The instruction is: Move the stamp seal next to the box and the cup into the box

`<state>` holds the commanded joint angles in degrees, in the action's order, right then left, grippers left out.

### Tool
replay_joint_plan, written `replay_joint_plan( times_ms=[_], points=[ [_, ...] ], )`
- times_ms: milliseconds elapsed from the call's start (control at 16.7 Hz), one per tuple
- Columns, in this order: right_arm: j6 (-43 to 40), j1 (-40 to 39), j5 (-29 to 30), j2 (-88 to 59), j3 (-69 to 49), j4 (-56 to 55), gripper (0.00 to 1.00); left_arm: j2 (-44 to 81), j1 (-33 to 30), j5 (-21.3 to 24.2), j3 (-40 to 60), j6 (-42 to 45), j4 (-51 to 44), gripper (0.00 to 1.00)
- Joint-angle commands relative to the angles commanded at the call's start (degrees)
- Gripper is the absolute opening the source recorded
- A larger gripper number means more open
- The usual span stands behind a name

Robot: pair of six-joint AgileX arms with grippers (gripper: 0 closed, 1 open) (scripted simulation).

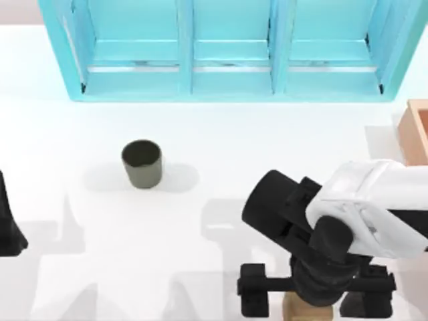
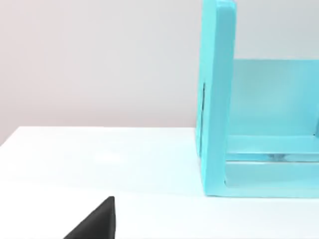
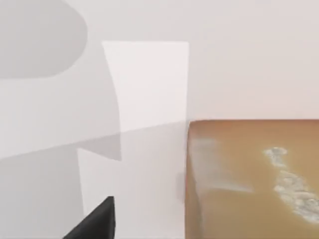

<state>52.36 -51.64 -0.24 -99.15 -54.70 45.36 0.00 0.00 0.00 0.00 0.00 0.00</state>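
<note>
Nearest the overhead camera, the right arm's white and black housing is seen at the lower right of the table, with the right gripper (image 1: 314, 297) pointed downward at the near edge. Its two dark fingers (image 1: 253, 294) are spread wide, one on either side of the stamp seal (image 1: 306, 310), of which a tan sliver is visible between them; contact cannot be confirmed. The cup (image 1: 142, 163) stands upright, well apart to the left on the white table (image 1: 214, 134). The box (image 1: 416, 130) is cut off at the right edge. The turquoise cabinet (image 1: 227, 50) spans the far side. The left arm is parked at the left edge.

From the left wrist, the cabinet's end wall (image 2: 217, 99) is recorded.

From the right wrist, the stamp seal (image 3: 254, 179) is seen close beneath, with pale markings on its face.
</note>
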Motion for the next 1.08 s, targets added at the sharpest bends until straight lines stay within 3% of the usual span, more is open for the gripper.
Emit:
replay_joint_plan(
  times_ms=[240,1020,1080],
  points=[
    [0.01,-0.01,0.0,-0.07,0.1,-0.13,1.0,0.0,0.0,0.0,0.0,0.0,0.0,1.0],
    [0.01,-0.01,0.0,-0.07,0.1,-0.13,0.02,0.0,0.0,0.0,0.0,0.0,0.0,1.0],
    [0.01,-0.01,0.0,-0.07,0.1,-0.13,0.0,0.0,0.0,0.0,0.0,0.0,0.0,1.0]
  ],
)
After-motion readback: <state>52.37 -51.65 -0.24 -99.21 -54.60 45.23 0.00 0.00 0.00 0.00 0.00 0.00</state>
